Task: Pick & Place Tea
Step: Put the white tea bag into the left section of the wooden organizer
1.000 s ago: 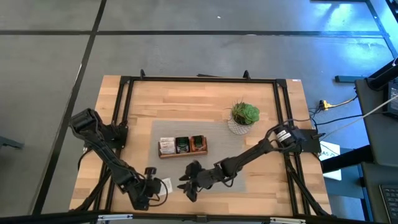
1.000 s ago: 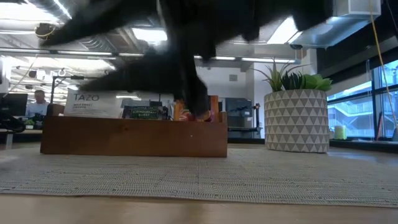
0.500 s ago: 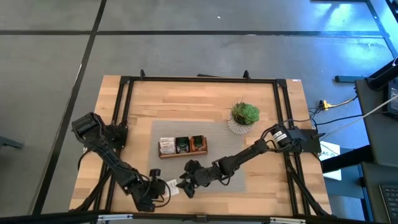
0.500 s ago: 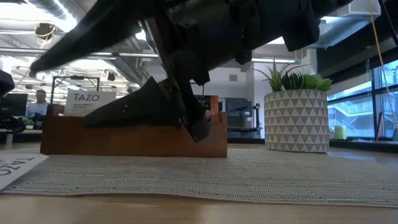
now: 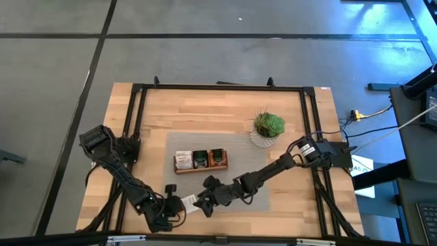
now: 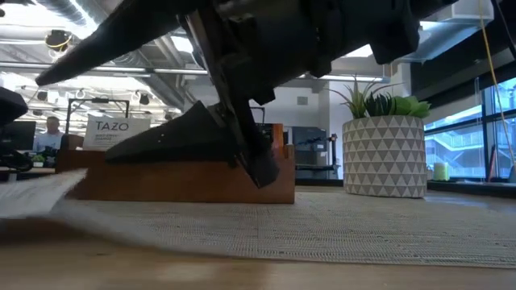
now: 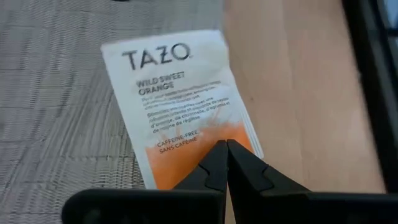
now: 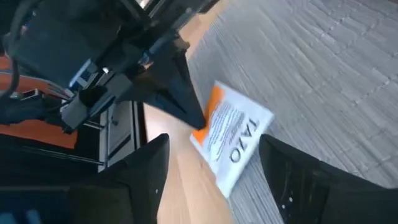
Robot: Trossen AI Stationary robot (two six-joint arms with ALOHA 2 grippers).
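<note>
A white-and-orange tea sachet (image 7: 177, 106) marked TAZO sits near the table's near edge, at the mat's near left corner (image 5: 186, 201). My left gripper (image 7: 225, 144) is shut on it and shows low in the high view (image 5: 175, 203). My right gripper (image 8: 213, 142) is open just to the right of the sachet (image 5: 202, 201), with one finger on either side of its white end, not touching it. The low view shows the sachet as a pale blur (image 6: 48, 197). More sachets stand in the wooden tray (image 5: 199, 160). My left gripper pinches the sachet's orange end (image 7: 211, 134), at the middle of that edge, between its two fingertips. The fingers come down at a steep slant from the table's left. The sachet sticks out flat beyond them toward my right gripper. Whether its white end touches the mat, I cannot tell.
A woven grey mat (image 5: 239, 147) covers the table's middle. The three-compartment tray lies on it, and a potted plant (image 5: 268, 127) in a white patterned pot stands at the mat's far right corner. A black frame (image 5: 136, 123) rims the table.
My left gripper has carried the sachet a short way toward the table's right, closer to my right gripper. My right gripper has come down a little. In the low view the sachet now sits higher than before.
</note>
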